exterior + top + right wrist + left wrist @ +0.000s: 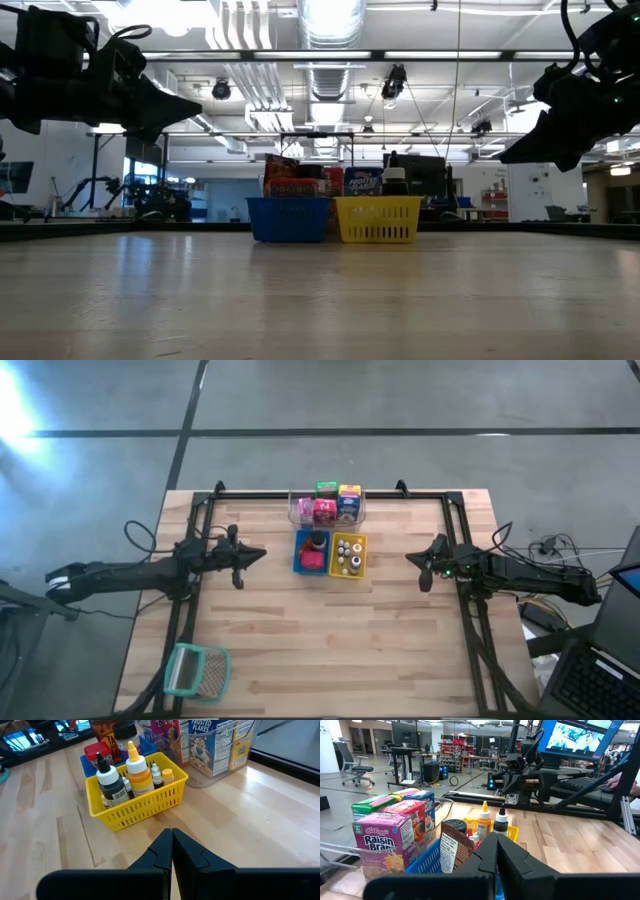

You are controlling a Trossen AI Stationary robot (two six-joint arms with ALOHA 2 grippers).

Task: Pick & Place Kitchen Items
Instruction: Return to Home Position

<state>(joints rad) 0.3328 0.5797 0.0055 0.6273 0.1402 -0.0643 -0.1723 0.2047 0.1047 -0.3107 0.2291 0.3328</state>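
Observation:
The kitchen items sit at the table's far middle. Small cereal boxes, pink (382, 842), green and blue (220, 745), stand in a clear tub (327, 508). A blue tray (300, 552) holds a dark jar (454, 827) and a pink packet. A yellow tray (137, 802) holds small bottles (135, 770). My left gripper (263, 554) hovers shut to the left of the blue tray, its closed fingers (487, 857) pointing at it. My right gripper (409, 558) hovers shut to the right of the yellow tray (349, 554). Both are above the table in the low view.
A teal-rimmed mesh basket (197, 670) lies at the table's near left corner. Black frame rails (190, 610) run along the left, right and far sides. Bare wood (330, 640) spreads across the near half of the table. A laptop (610, 660) sits off the right edge.

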